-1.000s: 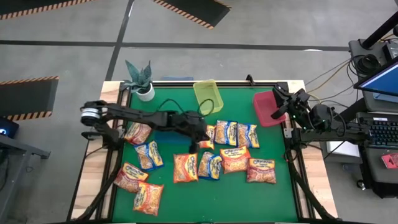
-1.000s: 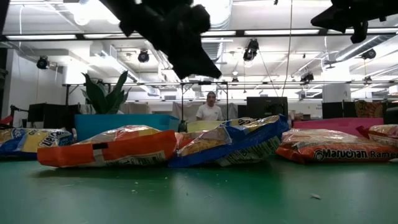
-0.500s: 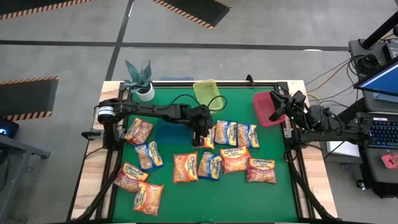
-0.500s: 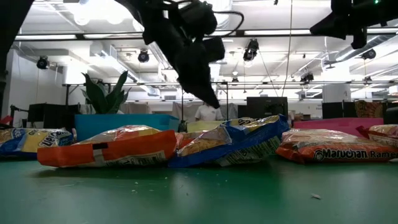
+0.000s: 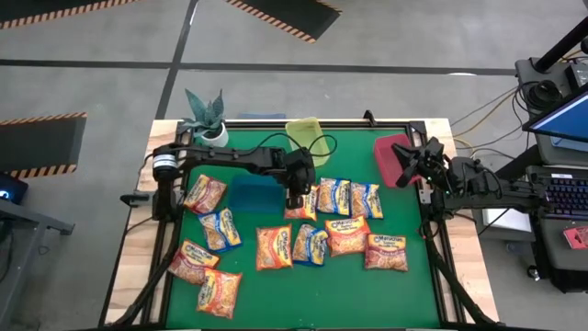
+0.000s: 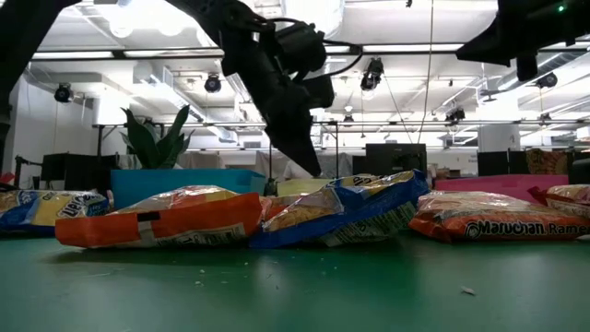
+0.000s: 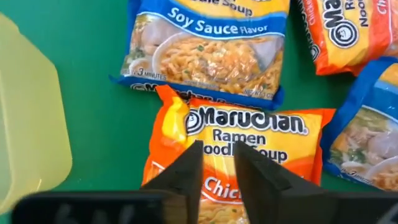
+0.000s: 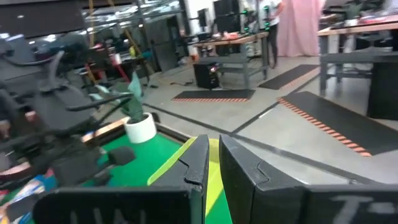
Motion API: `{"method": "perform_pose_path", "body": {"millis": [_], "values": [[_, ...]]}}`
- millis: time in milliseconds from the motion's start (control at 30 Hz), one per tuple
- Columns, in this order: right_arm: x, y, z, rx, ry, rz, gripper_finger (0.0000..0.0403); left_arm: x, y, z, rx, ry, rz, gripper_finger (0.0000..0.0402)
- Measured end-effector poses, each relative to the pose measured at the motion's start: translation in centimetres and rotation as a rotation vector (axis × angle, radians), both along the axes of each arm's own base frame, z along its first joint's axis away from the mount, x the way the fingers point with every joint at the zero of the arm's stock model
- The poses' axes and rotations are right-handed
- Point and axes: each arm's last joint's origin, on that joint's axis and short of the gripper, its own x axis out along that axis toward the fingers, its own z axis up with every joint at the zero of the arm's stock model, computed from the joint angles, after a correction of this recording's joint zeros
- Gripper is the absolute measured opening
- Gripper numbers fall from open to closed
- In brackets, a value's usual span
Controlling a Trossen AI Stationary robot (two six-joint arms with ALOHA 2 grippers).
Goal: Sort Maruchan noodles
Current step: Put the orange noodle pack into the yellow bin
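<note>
Grey floor (image 5: 110,83), hazard-striped mats (image 5: 37,142), seemingly office desks (image 8: 242,43)

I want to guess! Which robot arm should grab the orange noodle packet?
Probably the left gripper: it hangs right over the orange Chicken packet. The right gripper is far off by the red bin.

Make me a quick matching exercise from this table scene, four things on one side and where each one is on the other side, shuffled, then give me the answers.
Things:
1. yellow bin
2. red bin
3. potted plant
4. left gripper

Places:
A. far left corner of the table
B. above the orange chicken packet, near the table's middle
C. far edge of the mat, about the middle
D. right side of the mat, just in front of the right gripper

Pairs: 1-C, 2-D, 3-A, 4-B
</note>
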Motion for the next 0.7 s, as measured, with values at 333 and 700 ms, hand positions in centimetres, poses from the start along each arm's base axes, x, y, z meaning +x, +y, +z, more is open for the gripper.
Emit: {"method": "perform_pose_path", "body": {"millis": [333, 700], "values": [[0.0, 0.0, -0.2, 0.012, 0.009, -0.001, 0.0028, 0.0, 0.1, 0.0, 0.003, 0.006, 0.043, 0.0249], [0.0, 0.0, -0.2, 0.012, 0.009, -0.002, 0.0028, -0.1, 1.1, -0.1, 0.019, -0.012, 0.044, 0.0291]]}}
